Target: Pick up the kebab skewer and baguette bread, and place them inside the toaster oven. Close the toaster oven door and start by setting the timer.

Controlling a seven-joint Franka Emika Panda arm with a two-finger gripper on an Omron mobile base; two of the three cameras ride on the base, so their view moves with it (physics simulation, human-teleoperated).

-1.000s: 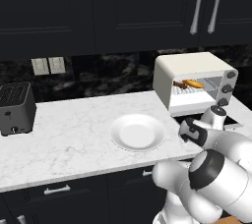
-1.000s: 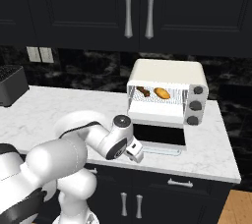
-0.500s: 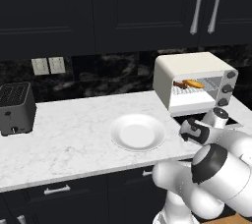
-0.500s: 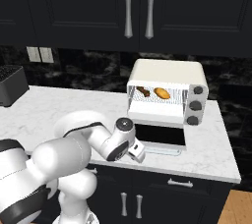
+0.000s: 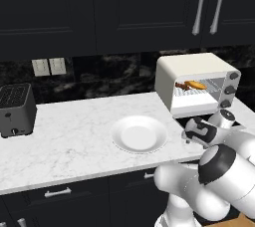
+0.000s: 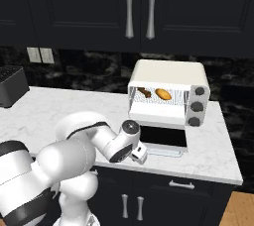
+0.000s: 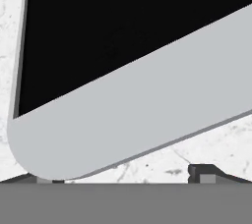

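The toaster oven (image 6: 168,74) stands on the counter at the right with its door (image 6: 163,138) folded down flat in front of it. Side by side on the wire rack inside lie the kebab skewer (image 6: 144,91) and, to its right, the baguette bread (image 6: 163,94). From the left base view the toaster oven (image 5: 191,69) shows the skewer (image 5: 182,86) and baguette (image 5: 195,84) too. My gripper (image 6: 140,153) hangs low at the door's front left corner, open and empty. In the hand view the door's dark glass (image 7: 123,31) and pale handle edge (image 7: 133,120) lie just ahead of my fingertips (image 7: 206,173).
A white plate (image 5: 139,134) sits mid-counter, left of the oven. A black slot toaster (image 5: 16,109) stands at the far left. Dark upper cabinets hang above the oven. The counter's front edge runs right under my hand.
My hand has crept slightly toward the lowered door's front edge. The jaws stayed open; food and door have not moved.
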